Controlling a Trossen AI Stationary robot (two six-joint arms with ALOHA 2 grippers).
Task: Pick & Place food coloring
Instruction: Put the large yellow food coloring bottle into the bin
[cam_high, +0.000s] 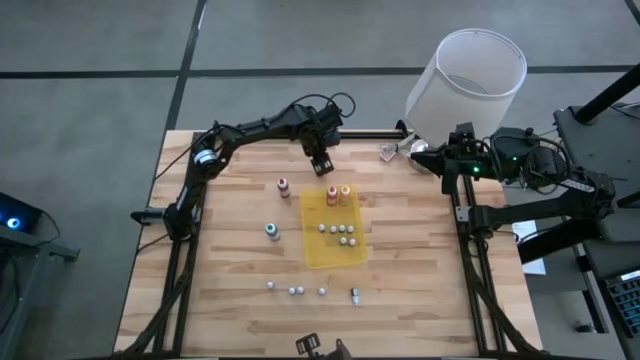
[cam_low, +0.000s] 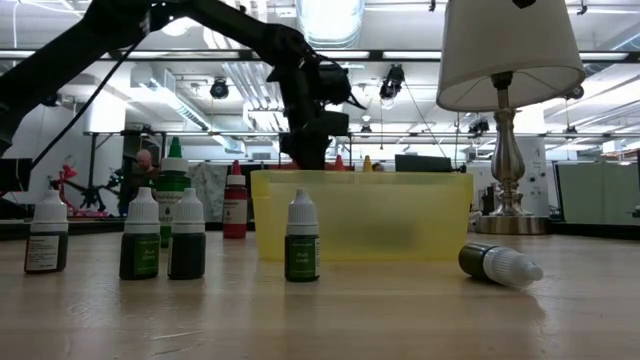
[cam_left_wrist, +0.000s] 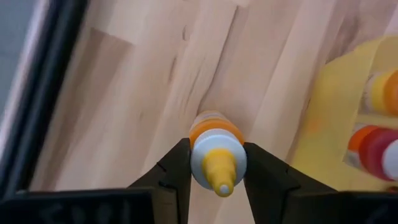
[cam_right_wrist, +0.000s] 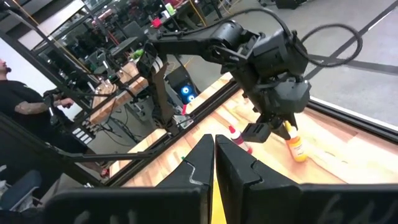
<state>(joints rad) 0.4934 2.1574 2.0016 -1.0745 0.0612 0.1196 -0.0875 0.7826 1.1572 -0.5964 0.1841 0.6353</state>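
Near the table's (cam_high: 240, 300) far edge, my left gripper (cam_left_wrist: 216, 180) clamps an orange bottle (cam_left_wrist: 216, 152); my right gripper (cam_right_wrist: 214, 163) waits closed, empty.

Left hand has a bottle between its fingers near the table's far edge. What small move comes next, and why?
Probably carry it toward the yellow tray. The left hand is shut on the yellow-capped orange bottle, beside the tray, where similar bottles already stand. The right hand waits at the table's right edge.

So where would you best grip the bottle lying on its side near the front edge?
Across the dark body of the tipped bottle, coming straight down from above with fingers either side of its long axis. It lies flat, so the round body offers two opposite sides; the tapered white cap would slip.
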